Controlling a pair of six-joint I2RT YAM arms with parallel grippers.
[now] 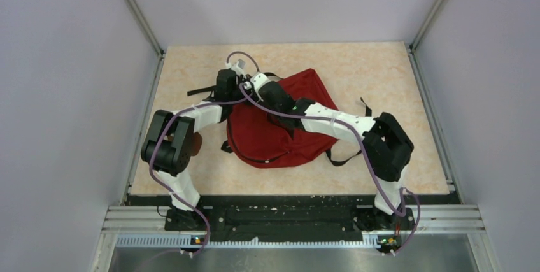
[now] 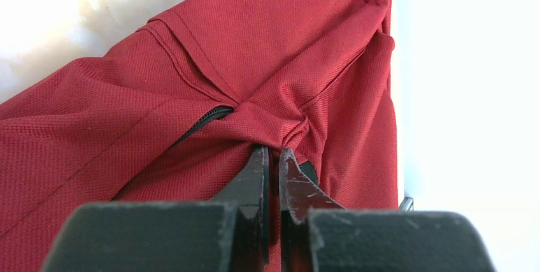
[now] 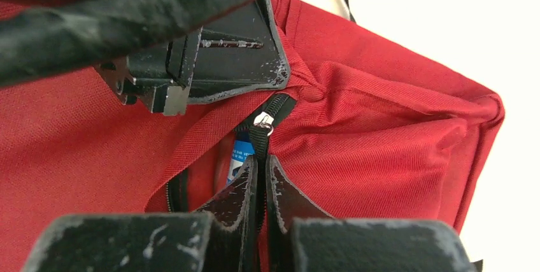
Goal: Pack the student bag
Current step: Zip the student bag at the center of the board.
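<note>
Soft even light, blown-out white wrist-view backgrounds

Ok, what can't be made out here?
- Top external: where left end effector and right end effector grip the student bag, hidden by their wrists.
- Right wrist: bag contents; only a blue label shows through the zipper gap.
- Left wrist: table, washed out by glare.

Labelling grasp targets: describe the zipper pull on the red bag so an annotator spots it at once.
Start at the red student bag in the middle of the table and go to its far-left end. There the zipper pull is the black tab hanging from a small silver slider, pinched in the right gripper; its neighbours are red fabric.
</note>
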